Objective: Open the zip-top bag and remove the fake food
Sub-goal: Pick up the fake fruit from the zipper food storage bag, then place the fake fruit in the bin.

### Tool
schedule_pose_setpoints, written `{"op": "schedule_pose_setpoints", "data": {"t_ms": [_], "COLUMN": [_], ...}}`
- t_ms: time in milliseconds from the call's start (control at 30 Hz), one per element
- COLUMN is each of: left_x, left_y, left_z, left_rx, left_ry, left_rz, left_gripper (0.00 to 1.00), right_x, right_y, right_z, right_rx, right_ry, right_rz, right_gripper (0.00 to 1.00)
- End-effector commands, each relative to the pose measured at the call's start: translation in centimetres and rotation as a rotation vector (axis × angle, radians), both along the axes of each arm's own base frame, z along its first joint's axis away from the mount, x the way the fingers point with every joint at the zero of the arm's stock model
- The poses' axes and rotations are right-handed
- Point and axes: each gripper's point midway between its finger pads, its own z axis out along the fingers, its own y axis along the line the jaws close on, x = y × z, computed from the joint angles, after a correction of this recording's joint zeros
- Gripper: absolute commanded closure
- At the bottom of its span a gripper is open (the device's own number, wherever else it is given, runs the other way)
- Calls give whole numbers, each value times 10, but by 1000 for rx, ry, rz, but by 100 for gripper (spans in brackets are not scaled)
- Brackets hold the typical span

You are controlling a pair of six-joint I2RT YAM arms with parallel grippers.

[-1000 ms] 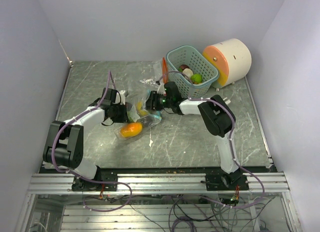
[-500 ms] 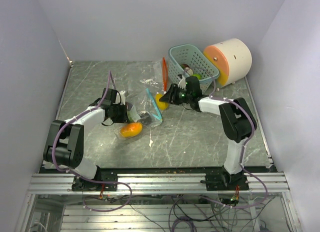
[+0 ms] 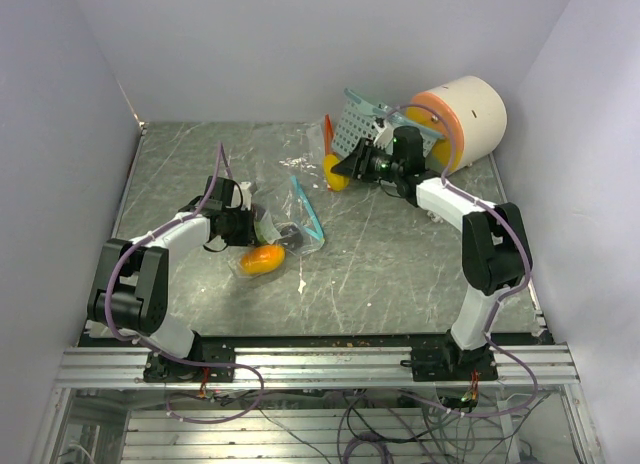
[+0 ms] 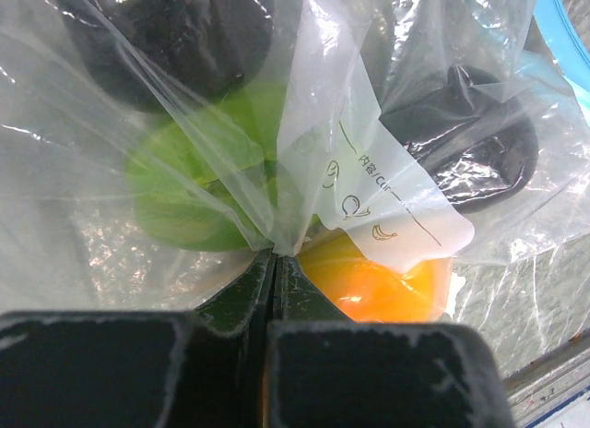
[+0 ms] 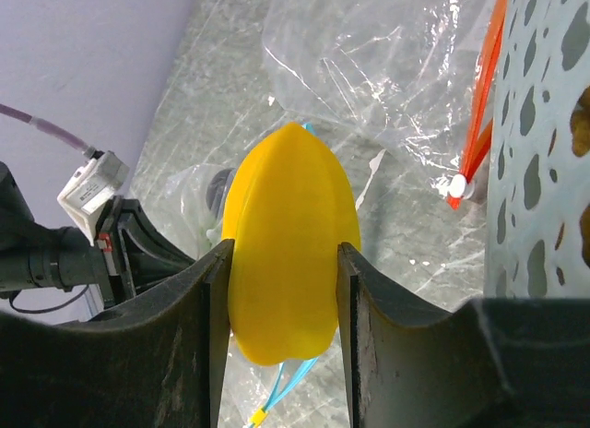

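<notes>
While your left gripper (image 3: 247,225) sits low on the desk (image 3: 400,274) with its jaws pressed together on a fold of the zip-top bag (image 3: 285,236), your right gripper (image 3: 345,171) reaches far back, its jaws clamped on a yellow toy fruit (image 3: 335,173) just beside the tilted basket (image 3: 360,119). From the right wrist you can see that fruit wedged between the two fingers (image 5: 184,354), pointed end away from the camera, with the perforated basket wall at the right edge and an orange strip (image 5: 479,105) on crumpled clear film next to it. The basket leans against the cream cylinder (image 3: 468,114) in the far right corner. The zip-top bag lies near the middle of the desk, its blue zip edge (image 3: 308,216) lifted on the right side. An orange toy fruit (image 3: 262,259) is inside the bag at its near end. From the left wrist you look through the film at a green toy fruit (image 4: 184,184) touching the orange one, with two dark shapes beyond that you cannot identify.
</notes>
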Motion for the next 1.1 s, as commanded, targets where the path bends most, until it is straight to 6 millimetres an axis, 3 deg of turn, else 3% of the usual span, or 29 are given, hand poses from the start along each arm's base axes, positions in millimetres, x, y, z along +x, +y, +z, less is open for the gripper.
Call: {"op": "schedule_pose_setpoints", "data": {"t_ms": [0, 433, 700, 1067], "left_x": [1, 0, 0, -1], "left_y": [1, 0, -1, -1], "left_z": [-2, -2, -1, -2], "left_rx": [22, 17, 13, 13], "left_ry": [8, 10, 9, 9], "left_rz": [-4, -8, -11, -16], "left_gripper": [93, 93, 93, 93], "right_x": [-2, -33, -61, -103], "right_y": [-2, 13, 32, 45], "right_z": [5, -37, -78, -113], "right_rx": [35, 10, -66, -101], "right_ry": [-6, 69, 119, 176], "right_rz": [-4, 38, 90, 134], "right_gripper": [79, 79, 78, 78]}}
